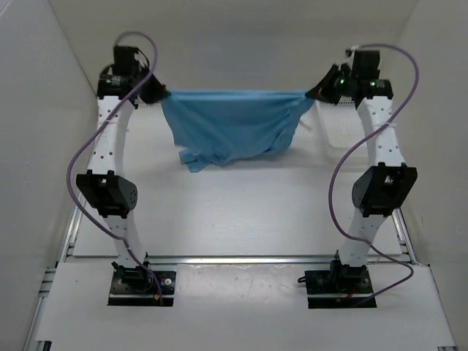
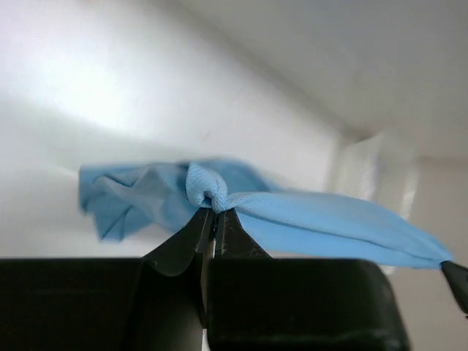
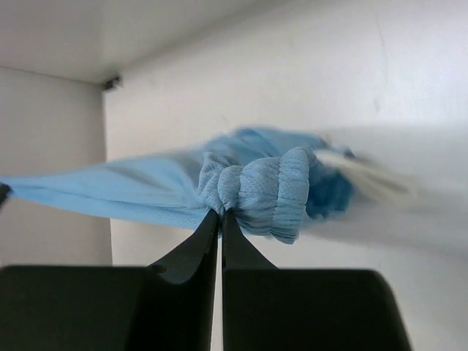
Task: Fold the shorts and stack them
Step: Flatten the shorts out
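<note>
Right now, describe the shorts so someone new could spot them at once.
Over the far end of the table, a light blue cloth hangs stretched between the left claw and right claw. Those are the shorts, pinched at both top corners. Unlike the white mesh basket nearby, they are soft blue fabric.

A white table (image 1: 241, 212) fills the middle of the top view. A white mesh basket (image 1: 338, 133) sits at its right side, in the upper right of the frame. Plain pale walls (image 1: 36, 146) enclose it. A metal rail (image 1: 241, 259) crosses the lower part of the frame.
</note>
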`<state>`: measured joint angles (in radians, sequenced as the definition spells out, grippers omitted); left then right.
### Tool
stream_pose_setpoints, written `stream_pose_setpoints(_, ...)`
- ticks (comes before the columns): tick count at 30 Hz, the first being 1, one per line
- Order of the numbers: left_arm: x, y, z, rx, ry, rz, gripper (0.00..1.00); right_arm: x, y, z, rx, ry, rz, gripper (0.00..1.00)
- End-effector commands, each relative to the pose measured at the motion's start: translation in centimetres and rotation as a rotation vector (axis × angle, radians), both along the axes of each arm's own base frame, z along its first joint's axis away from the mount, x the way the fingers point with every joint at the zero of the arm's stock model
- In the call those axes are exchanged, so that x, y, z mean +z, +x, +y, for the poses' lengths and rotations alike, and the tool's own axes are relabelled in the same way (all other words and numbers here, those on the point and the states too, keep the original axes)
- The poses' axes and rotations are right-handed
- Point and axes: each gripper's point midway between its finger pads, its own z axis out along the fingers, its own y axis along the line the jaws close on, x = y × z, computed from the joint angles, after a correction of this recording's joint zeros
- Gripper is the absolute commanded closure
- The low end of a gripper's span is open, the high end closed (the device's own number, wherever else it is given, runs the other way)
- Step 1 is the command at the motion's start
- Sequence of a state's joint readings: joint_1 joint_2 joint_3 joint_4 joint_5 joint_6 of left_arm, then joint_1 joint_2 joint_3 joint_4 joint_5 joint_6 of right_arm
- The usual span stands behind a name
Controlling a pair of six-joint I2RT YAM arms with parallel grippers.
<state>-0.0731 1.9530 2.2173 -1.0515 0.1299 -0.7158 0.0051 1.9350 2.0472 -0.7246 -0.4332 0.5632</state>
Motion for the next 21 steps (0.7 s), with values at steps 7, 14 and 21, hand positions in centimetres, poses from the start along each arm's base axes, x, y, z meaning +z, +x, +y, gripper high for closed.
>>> stream_pose_setpoints(7,12.4,-6.7,1.9,0.007,-0.015,-0.304,0.90,5.1,-5.7,2.4,0.150,-0.168,-0.189,1.00)
stream_pose_setpoints(14,-6.3,-19.5,-0.1,-0.065,-0.004,0.101,0.85,-7.5,-16.4,-3.3,-0.056,-0.376,0.039,0.85)
stream_pose_setpoints(21,-15.2,-26.9,-0.6,-0.099,-0.041,0.320,0.01,-12.3,-21.8,-6.2,-0.275,-0.352,0.227,0.22)
